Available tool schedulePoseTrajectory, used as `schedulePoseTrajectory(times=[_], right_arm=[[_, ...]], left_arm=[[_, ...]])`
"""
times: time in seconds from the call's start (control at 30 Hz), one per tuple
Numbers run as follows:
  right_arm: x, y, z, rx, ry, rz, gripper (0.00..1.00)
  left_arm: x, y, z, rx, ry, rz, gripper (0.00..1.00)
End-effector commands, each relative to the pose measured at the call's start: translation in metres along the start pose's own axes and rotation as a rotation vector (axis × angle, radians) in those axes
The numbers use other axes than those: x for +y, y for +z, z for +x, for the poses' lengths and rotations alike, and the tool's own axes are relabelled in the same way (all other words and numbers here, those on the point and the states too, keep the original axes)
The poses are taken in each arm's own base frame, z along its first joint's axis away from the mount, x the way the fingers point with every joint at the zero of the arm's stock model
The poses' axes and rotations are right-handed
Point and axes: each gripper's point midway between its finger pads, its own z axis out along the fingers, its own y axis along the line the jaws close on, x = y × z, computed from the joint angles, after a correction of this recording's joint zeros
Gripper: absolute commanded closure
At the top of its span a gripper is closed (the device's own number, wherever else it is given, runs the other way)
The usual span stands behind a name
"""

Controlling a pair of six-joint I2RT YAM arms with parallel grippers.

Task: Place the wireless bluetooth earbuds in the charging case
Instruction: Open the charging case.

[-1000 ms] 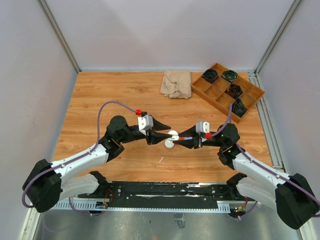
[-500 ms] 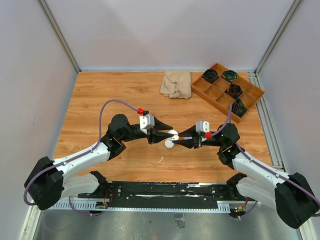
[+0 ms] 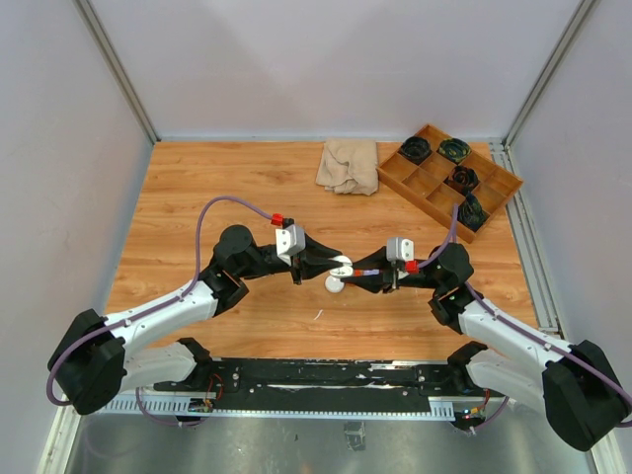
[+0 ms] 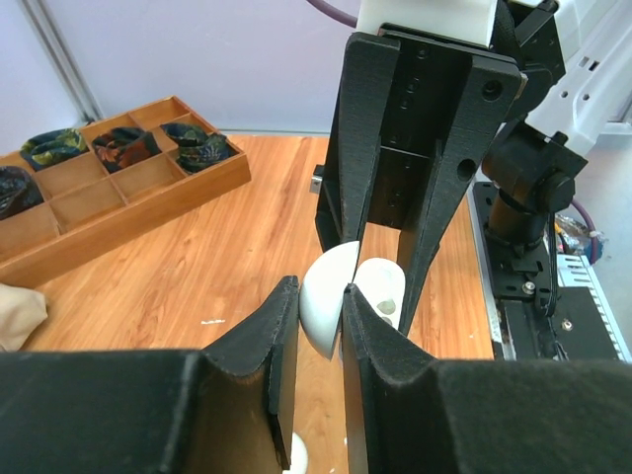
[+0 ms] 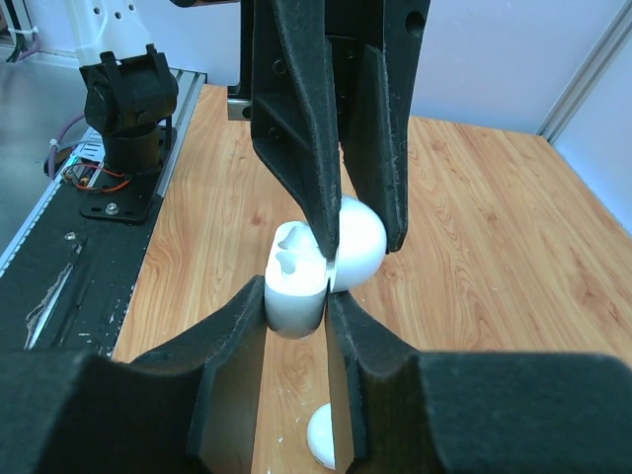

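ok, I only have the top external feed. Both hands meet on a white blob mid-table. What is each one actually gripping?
Observer: From the left wrist camera, the left hand is clamped on the domed lid.
Operator: And the right?
Observer: The right hand pinches the case base. Lid and base stand open at an angle.
Operator: Anything in the base?
Observer: The right wrist camera shows white rounded shapes on its open face. I can't tell seated earbuds from moulded wells.
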Motion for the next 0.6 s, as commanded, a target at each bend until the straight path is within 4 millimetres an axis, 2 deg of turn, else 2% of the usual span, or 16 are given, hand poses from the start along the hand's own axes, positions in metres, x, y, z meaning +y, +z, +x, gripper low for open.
schedulePoseTrajectory(times=[0.0,0.17,0.27,0.4,0.57], right_arm=[[-0.0065,0.0041,-0.0133,-0.029,-0.034,0.014,0.69],[-0.0077,0.0044,-0.0098,-0.021,-0.021,0.020,0.60],[-0.0074,0.0049,-0.0084,-0.018,-0.013,0.016,0.59],[-0.0070,0.0055,-0.0069,-0.016,-0.006,0.010,0.60],[-0.0055,0.0057,-0.0077,-0.021,-0.005,0.002,0.67]], left_arm=[[-0.0028,0.0018,-0.0235,-0.057,0.054,0.019,0.88],[-0.0012,0.0010,-0.0248,-0.060,0.060,0.008,0.89],[0.0001,0.0012,-0.0253,-0.061,0.061,0.001,0.89],[0.0023,0.0008,-0.0256,-0.061,0.062,-0.013,0.89],[0.0029,0.0005,-0.0265,-0.063,0.062,-0.018,0.89]])
